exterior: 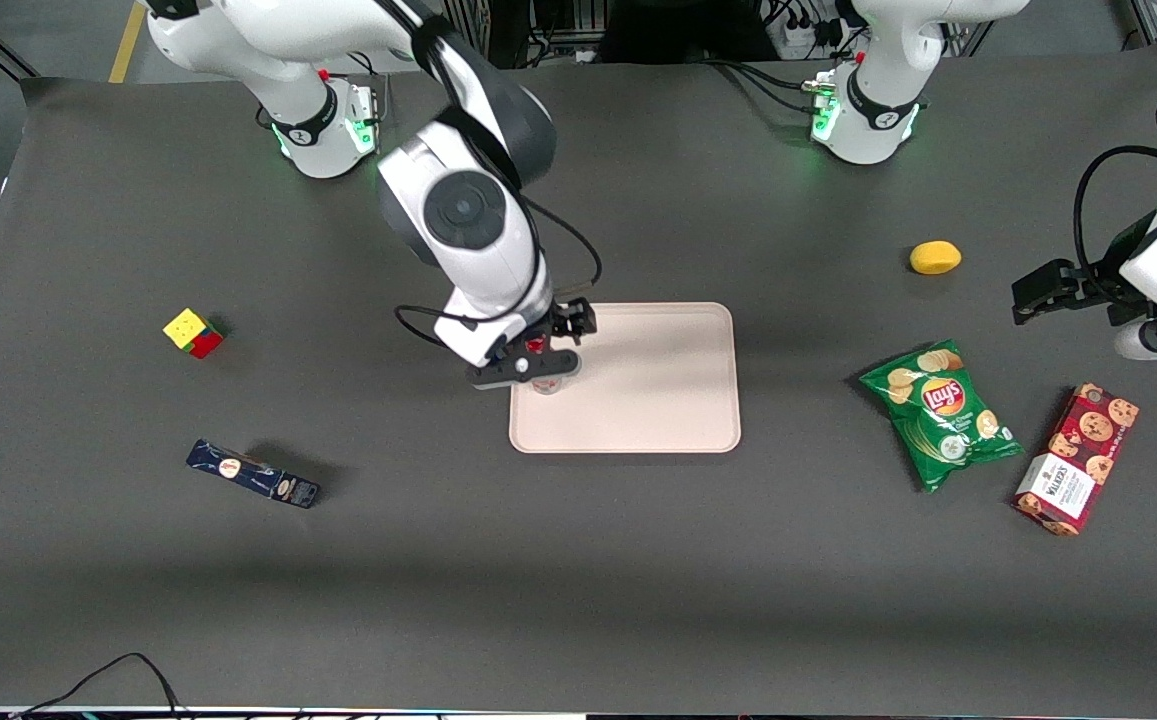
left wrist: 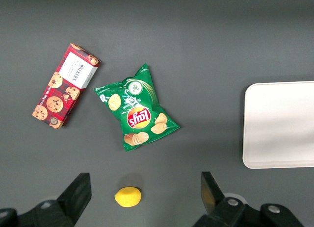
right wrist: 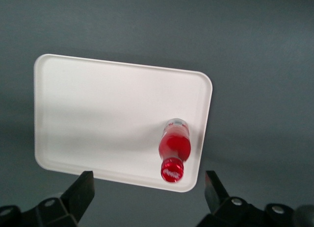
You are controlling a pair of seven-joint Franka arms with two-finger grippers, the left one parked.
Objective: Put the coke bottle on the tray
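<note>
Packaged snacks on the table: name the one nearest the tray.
The green Lay's chip bag. It lies between the tray and the red Walkers cookie box. The gripper hangs open above the coke bottle.

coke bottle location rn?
The coke bottle stands on the tray just inside its rim, at the edge toward the working arm's end of the table. The open pincer hangs above it, not touching.
</note>
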